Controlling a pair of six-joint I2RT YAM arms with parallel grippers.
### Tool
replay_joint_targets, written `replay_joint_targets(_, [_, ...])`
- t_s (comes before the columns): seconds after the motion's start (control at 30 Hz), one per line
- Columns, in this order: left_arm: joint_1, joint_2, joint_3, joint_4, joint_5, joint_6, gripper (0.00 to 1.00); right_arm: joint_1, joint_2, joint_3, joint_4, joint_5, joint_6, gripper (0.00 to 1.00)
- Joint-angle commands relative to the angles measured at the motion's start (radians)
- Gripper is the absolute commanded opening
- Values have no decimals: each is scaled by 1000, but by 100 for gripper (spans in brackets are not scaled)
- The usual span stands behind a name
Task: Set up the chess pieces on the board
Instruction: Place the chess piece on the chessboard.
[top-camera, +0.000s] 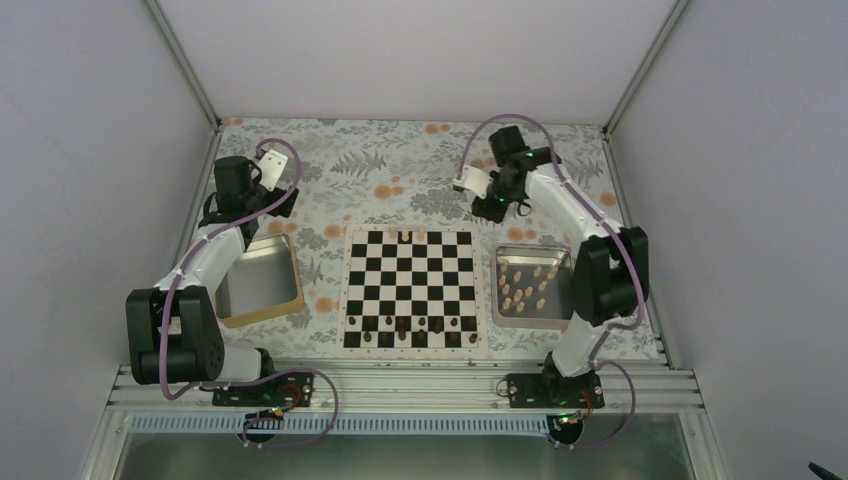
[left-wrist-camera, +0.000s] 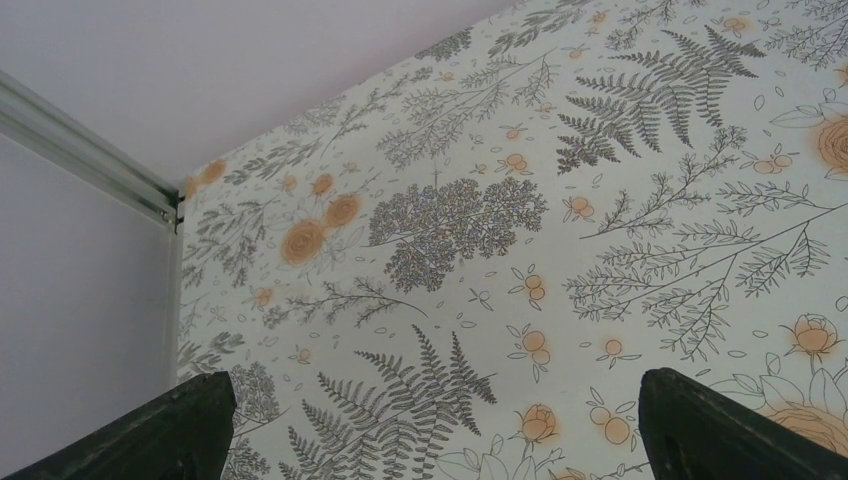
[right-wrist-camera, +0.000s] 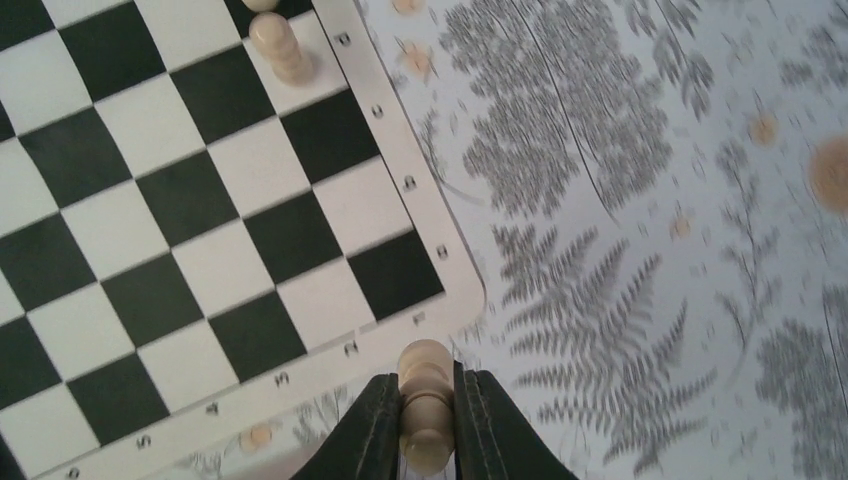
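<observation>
The black-and-white board (top-camera: 410, 280) lies mid-table, and the right wrist view shows its corner (right-wrist-camera: 200, 230). Two pale chess pieces (top-camera: 400, 236) stand on its far row; one of them (right-wrist-camera: 278, 45) shows close up. Dark chessmen (top-camera: 400, 325) line the near rows. My right gripper (right-wrist-camera: 427, 400) is shut on a pale pawn (right-wrist-camera: 426, 372), held just off the board's far right corner, above the cloth. In the overhead view that gripper (top-camera: 497, 207) hangs behind the board's right side. My left gripper (left-wrist-camera: 435, 395) is open and empty over the far left cloth.
A steel tray (top-camera: 497, 285) to the right of the board holds several loose pale pieces (top-camera: 528, 285). Another tray (top-camera: 290, 290) sits to the left, under the left arm. Floral cloth (top-camera: 380, 170) covers the table, with walls on three sides.
</observation>
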Motion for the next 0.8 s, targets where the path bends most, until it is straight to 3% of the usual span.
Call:
replay_joint_targets(0.0, [5,-10,12,11,3,14,100,74,80,83,13,8,-17,14])
replay_joint_targets(0.77, [7,-16,-11,31,11,17,100,228,317,175,102,-14,30,14])
